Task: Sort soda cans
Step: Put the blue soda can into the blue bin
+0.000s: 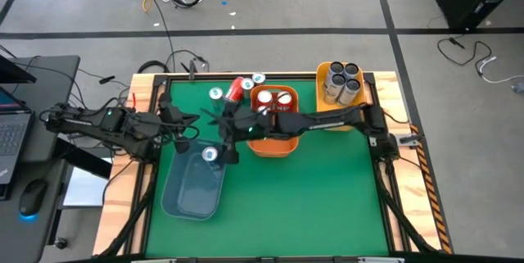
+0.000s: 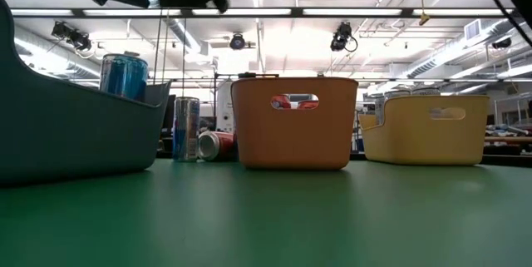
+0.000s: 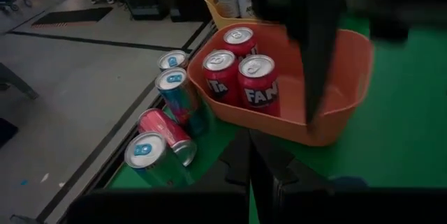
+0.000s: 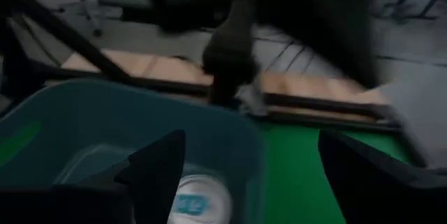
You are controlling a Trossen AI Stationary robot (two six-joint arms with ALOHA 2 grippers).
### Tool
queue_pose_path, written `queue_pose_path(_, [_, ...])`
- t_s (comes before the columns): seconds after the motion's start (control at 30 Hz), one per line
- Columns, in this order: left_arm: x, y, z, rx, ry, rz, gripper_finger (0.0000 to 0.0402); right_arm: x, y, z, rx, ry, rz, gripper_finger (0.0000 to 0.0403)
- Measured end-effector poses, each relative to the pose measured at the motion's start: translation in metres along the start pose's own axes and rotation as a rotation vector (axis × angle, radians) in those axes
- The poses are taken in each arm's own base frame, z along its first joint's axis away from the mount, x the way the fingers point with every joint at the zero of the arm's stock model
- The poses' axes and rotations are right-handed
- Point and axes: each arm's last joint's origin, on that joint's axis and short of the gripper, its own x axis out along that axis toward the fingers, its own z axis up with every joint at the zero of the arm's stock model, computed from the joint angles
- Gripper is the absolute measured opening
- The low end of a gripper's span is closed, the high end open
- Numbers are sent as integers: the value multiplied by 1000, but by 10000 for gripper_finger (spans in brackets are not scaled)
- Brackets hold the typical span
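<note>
One teal-blue soda can (image 1: 210,155) stands upright in the far end of the blue bin (image 1: 192,193). My right gripper (image 4: 251,175) hangs open just above it, with nothing between its fingers; the can's top (image 4: 199,199) shows below them. Three red cans (image 3: 241,67) stand in the orange bin (image 3: 349,56). Several dark grey cans (image 1: 342,81) stand in the yellow bin (image 1: 327,120). Loose teal-blue cans (image 3: 178,95) and a red can (image 3: 164,130) lying on its side wait at the table's far edge. My left gripper (image 3: 262,172) is shut and held above the table's left side.
The right arm (image 1: 327,120) reaches across above the orange bin. In the low view the blue bin (image 2: 66,126), the orange bin (image 2: 293,121) and the yellow bin (image 2: 432,126) stand in a row. Green table (image 1: 303,206) lies bare toward the near edge.
</note>
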Motion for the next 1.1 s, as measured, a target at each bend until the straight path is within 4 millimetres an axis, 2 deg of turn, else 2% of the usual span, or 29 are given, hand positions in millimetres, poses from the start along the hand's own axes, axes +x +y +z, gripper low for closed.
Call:
queue_pose_path(0.13, [0, 2, 0, -25, -10, 64, 5, -28, -26, 20, -8, 5, -111, 317])
queue_pose_path(0.27, [2, 6, 0, -29, 1, 79, 5, -32, -60, 15, 67, 27, -189, 316])
queue_pose_path(0.43, [-3, 15, 0, -31, -20, 102, 5, -3, -97, -20, 175, 73, -261, 326])
queue_pose_path(0.6, [-10, 21, 0, -36, -45, 76, 5, 29, -118, -51, 259, 3, -313, 345])
queue_pose_path(0.73, [-14, 24, -1, -32, -60, 78, 5, 44, -128, -69, 269, -33, -394, 352])
queue_pose_path(0.97, [-14, 24, -2, -2, -49, 78, 5, 64, -135, -101, 321, -19, -420, 352])
queue_pose_path(1.1, [-14, 24, -3, 4, -38, 79, 5, 70, -137, -110, 326, -26, -425, 352])
